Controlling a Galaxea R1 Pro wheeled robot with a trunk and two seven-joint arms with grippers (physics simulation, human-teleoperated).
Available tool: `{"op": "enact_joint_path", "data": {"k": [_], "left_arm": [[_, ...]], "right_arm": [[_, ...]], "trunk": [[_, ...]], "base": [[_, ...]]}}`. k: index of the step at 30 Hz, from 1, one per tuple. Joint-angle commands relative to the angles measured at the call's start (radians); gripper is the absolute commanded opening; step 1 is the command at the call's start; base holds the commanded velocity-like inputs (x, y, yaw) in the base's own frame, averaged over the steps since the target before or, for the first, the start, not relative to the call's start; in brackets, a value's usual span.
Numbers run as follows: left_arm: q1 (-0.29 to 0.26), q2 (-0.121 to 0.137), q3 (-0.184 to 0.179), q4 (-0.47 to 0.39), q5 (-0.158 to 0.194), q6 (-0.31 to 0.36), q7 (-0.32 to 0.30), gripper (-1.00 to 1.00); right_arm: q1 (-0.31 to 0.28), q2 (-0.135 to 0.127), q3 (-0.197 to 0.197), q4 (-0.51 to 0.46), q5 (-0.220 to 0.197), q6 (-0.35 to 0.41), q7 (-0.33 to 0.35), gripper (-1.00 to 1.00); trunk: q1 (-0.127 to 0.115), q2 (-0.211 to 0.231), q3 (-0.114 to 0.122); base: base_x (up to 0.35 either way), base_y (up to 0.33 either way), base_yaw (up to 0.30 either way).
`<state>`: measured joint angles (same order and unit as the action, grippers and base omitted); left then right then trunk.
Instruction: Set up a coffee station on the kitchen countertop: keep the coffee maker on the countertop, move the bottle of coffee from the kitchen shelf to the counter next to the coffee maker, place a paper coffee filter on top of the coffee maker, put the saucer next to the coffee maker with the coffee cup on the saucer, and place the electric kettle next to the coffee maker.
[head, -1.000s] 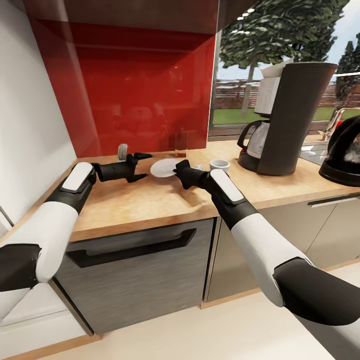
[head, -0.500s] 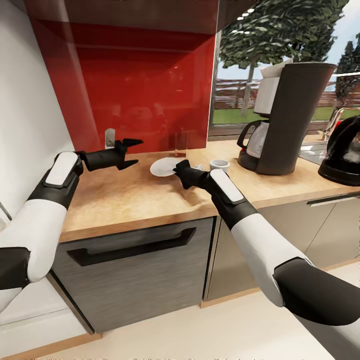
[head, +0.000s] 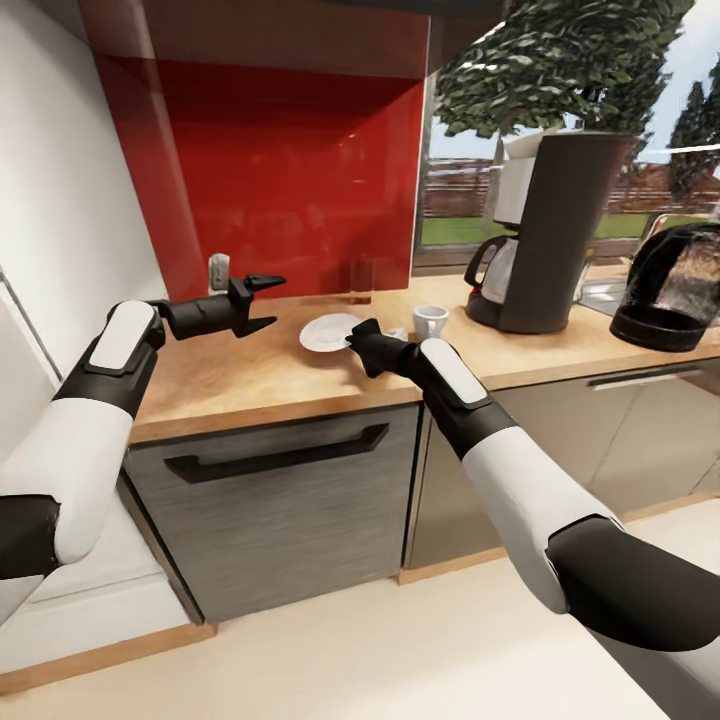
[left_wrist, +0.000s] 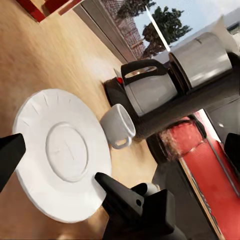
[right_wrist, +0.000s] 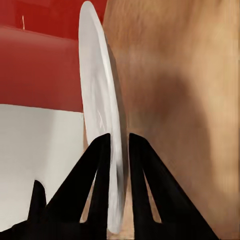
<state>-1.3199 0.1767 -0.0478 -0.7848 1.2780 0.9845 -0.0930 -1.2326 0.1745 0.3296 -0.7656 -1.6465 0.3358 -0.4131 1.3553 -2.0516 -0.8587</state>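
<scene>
We are viewing the kitchen countertop (head: 300, 375) w/ the right gripper (head: 358, 338) pinching the near rim of the saucer (head: 328, 331); the right wrist view is showing both fingers closed edge-on across that thin rim (right_wrist: 111, 165), one above and one below. We judge this rim pinch to be the only workable hold on so shallow a plate, and a hold meant for carrying or sliding it toward the coffee maker (head: 545, 235). The saucer is held up off the worktop, left of the coffee cup (head: 430, 320), which is standing just beside it, not yet on it. The coffee maker is standing farther right by the window, w/ a pale paper shape (head: 522, 146) showing at its top; the electric kettle (head: 672, 290) is sitting to its right, near but apart. The left gripper (head: 258, 303) is hovering above the counter left of the saucer, jaws spread wide, holding nothing, prob. parked clear of the right arm's path.
</scene>
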Motion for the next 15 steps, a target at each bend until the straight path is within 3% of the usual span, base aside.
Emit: {"op": "enact_joint_path", "data": {"k": [1,6,15], "left_arm": [[-0.001,0.001,-0.004,0.0,-0.009,0.0,-0.01,1.0],[-0.001,0.0,-0.012,-0.002,-0.008,0.0,-0.01,1.0],[-0.001,-0.001,-0.004,-0.055,-0.008,0.002,-0.011,1.0]], "right_arm": [[0.0,0.0,0.0,-0.019,-0.005,0.0,0.007,-1.0],[0.001,0.0,-0.001,-0.115,-0.002,0.003,0.032,-1.0],[0.006,0.0,-0.002,-0.184,0.0,0.007,0.031,-1.0]], "trunk": [[-0.001,0.0,-0.001],[-0.001,0.0,-0.001],[-0.001,0.0,-0.001]], "base": [[-0.163,0.0,0.0],[-0.156,0.0,0.0],[-0.159,0.0,0.0]]}}
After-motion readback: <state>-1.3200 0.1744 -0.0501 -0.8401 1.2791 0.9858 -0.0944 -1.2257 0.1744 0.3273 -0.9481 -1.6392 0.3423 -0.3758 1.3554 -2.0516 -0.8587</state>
